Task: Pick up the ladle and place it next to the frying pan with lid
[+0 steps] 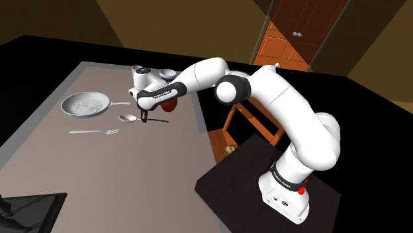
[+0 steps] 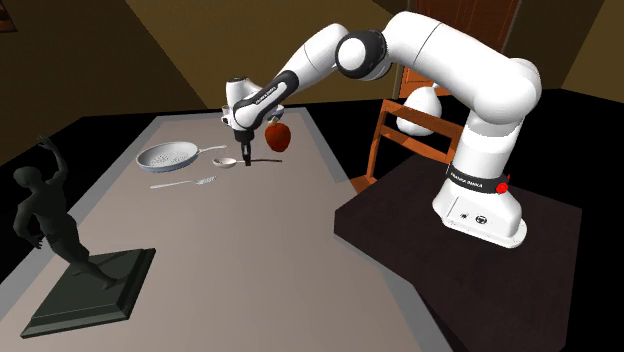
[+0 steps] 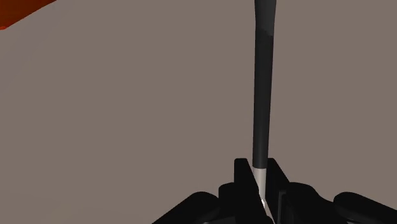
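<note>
While the black gripper is down low over the grey table, its two fingers are squeezed tight on the ladle. One finger is on each side of the thin part where the shiny metal meets the dark handle. The frying pan sits flat on the table, round and pale, with its long handle sticking out. The ladle's little silver bowl is just beside the tip of the pan's handle, close but not touching it. The ladle's dark handle points away from the pan. The ladle looks flat and low, but I cannot tell if it rests on the table or is a tiny bit up. A silver fork lies near the pan too, about as close to it as the ladle is. A round red thing is farther from the pan than the ladle, just past the gripper. A dark statue of a person stands well apart from the pan.
</note>
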`<action>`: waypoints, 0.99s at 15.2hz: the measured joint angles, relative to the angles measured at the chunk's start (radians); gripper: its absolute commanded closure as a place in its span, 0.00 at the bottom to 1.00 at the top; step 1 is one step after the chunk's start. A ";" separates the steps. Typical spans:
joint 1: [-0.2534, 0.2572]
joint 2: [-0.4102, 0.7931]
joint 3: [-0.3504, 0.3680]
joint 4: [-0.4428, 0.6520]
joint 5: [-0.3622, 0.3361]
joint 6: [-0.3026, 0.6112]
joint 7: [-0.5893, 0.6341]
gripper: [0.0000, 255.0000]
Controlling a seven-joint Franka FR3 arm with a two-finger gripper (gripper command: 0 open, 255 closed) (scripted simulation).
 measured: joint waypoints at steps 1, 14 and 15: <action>0.000 0.001 0.000 0.001 0.000 0.000 0.000 1.00; -0.008 -0.081 0.006 -0.081 0.000 -0.001 0.009 0.00; -0.010 -0.101 0.009 -0.092 0.002 -0.011 0.009 0.00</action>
